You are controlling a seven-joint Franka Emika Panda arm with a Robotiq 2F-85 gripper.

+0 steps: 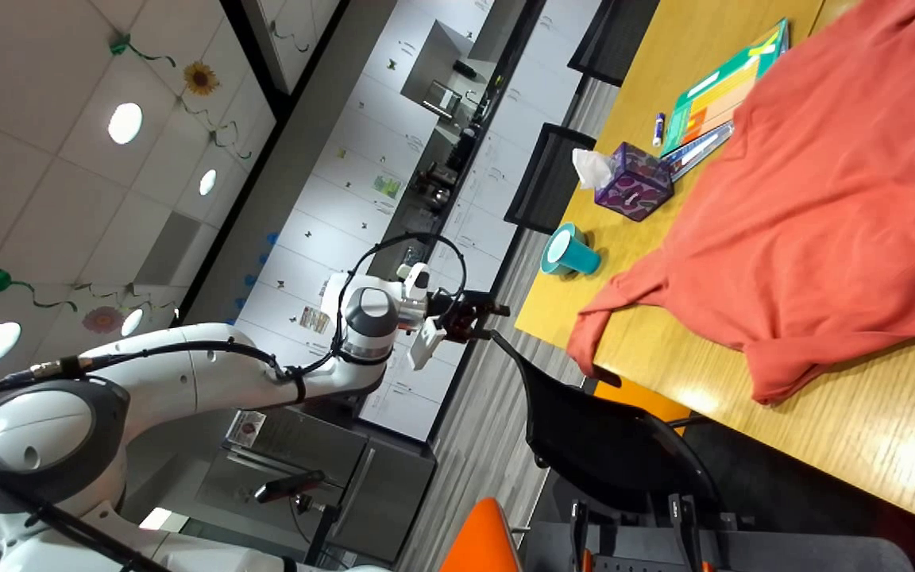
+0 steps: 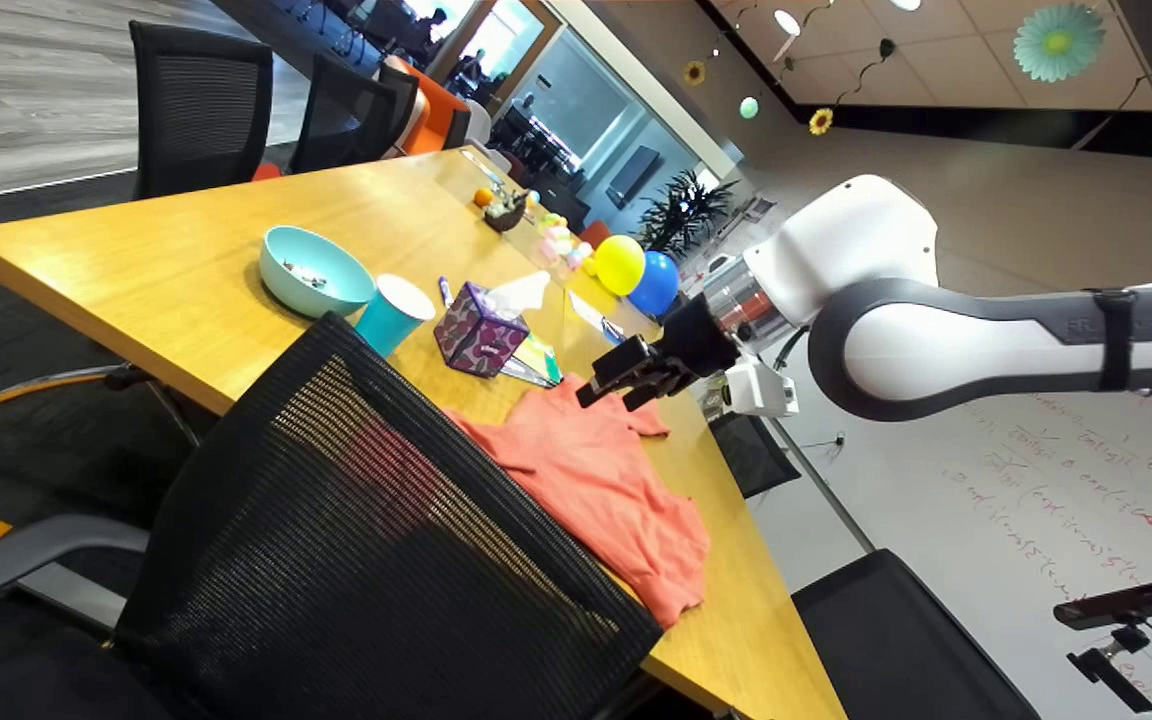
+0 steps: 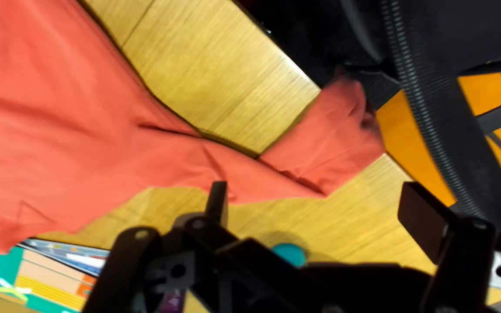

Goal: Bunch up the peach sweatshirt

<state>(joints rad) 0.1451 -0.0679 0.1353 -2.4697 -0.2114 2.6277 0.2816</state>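
The peach sweatshirt (image 1: 839, 214) lies spread on the wooden table, with soft wrinkles. It also shows in an exterior view (image 2: 591, 455), partly behind a chair back, and in the wrist view (image 3: 72, 130). One sleeve (image 3: 233, 169) reaches across the table, bends, and its cuff end hangs past the table edge. My gripper (image 3: 313, 195) is open and empty, its fingers wide apart. It is above the table, apart from the sweatshirt, and also shows in both exterior views (image 1: 499, 322) (image 2: 608, 398). In the wrist view the sleeve lies just beyond the fingertips.
A purple tissue box (image 1: 634, 181), a teal cup (image 1: 579, 256) and a teal bowl (image 2: 316, 272) stand near the sleeve. A green-and-yellow booklet (image 1: 723, 87) lies beside the sweatshirt. A black chair (image 2: 386, 520) stands against the table edge (image 1: 696, 401).
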